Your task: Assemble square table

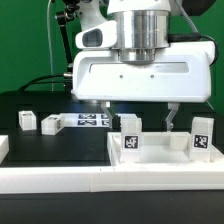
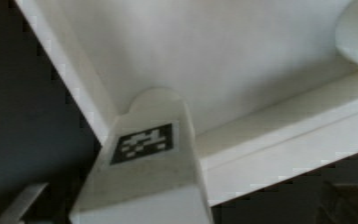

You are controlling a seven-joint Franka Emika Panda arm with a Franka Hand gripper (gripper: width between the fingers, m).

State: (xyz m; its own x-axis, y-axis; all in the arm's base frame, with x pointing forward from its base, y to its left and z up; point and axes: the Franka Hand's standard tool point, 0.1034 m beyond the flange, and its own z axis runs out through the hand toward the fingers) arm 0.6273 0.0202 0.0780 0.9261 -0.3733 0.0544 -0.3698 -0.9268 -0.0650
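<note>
The white square tabletop slab lies flat behind the white rail. Two tagged white legs stand upright on it, one on the exterior view's left and one on its right. Two more legs lie loose on the black table at the exterior view's left. My gripper hangs over the slab with its jaws wide apart, above the left standing leg and holding nothing. The wrist view shows that leg close up against the slab, between my jaws.
The marker board lies flat behind the slab. The long white border rail runs along the front. A green backdrop and cables stand behind the arm.
</note>
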